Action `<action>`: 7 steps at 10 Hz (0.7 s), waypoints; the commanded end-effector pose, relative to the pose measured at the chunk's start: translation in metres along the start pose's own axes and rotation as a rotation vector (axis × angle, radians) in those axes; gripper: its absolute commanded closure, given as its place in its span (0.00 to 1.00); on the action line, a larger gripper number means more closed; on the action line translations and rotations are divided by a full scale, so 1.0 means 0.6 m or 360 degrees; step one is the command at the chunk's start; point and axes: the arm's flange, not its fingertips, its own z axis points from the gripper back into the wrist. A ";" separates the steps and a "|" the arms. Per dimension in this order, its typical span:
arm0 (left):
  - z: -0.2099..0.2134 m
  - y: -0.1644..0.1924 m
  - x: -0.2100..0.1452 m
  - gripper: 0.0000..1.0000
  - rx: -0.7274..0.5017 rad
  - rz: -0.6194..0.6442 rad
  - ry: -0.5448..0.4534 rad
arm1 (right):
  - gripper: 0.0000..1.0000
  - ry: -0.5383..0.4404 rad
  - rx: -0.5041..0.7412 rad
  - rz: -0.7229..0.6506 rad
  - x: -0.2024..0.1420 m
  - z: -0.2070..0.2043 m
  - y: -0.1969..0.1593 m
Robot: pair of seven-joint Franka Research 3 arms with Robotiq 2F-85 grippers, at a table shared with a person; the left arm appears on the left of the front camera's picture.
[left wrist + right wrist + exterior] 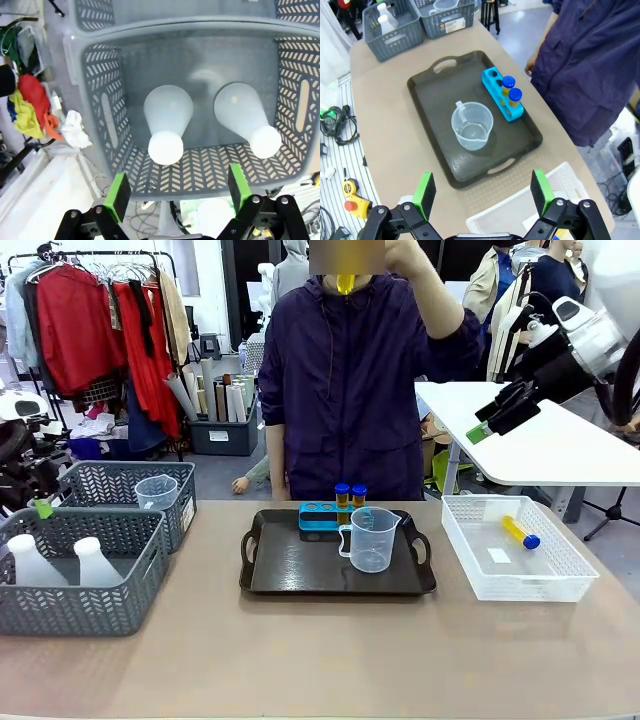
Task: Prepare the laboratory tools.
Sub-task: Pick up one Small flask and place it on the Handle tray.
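Observation:
Two blue-capped yellow tubes (350,496) (511,89) stand in a blue rack (320,515) on the black tray (290,570). Beside the rack on the tray sits the clear measuring beaker (372,538) (471,125). Another tube (521,532) lies in the white mesh basket (560,575). The person holds one more yellow tube (345,282) up near the face. Two white conical flasks (60,562) (167,125) stand in the front grey basket (90,610). My left gripper (40,502) (177,195) hangs open above them. My right gripper (490,420) (484,190) is open, high over the table's right side.
A second grey basket (120,480) behind the first holds another clear beaker (157,492). A white side table (560,445) stands beyond the right corner. The person stands close to the far edge. Bare tabletop runs along the near side.

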 end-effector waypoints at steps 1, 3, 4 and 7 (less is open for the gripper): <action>-0.004 0.005 0.000 0.00 -0.0001 0.0032 0.0023 | 0.00 -0.0027 0.0011 0.0004 0.002 0.000 0.000; -0.004 0.005 0.000 0.00 -0.0001 0.0032 0.0023 | 0.00 -0.0027 0.0011 0.0004 0.002 0.000 0.000; -0.004 0.005 0.000 0.00 -0.0001 0.0032 0.0023 | 0.00 -0.0027 0.0011 0.0004 0.002 0.000 0.000; -0.037 -0.015 0.008 0.00 0.0063 -0.0097 -0.0148 | 0.00 -0.0027 0.0011 0.0004 0.002 0.000 0.000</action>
